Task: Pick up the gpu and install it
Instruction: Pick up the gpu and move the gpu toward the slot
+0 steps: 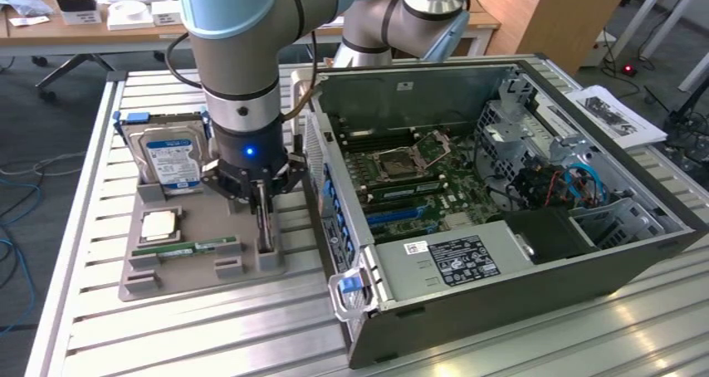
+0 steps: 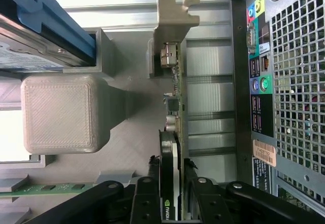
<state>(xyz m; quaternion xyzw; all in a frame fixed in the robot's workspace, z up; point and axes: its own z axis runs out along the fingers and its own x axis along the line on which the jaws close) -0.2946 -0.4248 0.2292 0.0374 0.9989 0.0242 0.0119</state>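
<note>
Ribbed metal tabletop (image 1: 166, 335), grey plastic tray (image 1: 199, 284), thin upright gpu (image 2: 169, 169)

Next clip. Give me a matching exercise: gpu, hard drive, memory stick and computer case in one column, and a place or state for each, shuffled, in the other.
1. gpu
2. hard drive
3. memory stick
4. computer case

A. green, lying flat on the grey tray
B. side open, motherboard exposed
C. standing on edge in the tray, directly under the gripper
D. upright in a tray slot, blue-and-white label facing out

Pairs: 1-C, 2-D, 3-A, 4-B.
</note>
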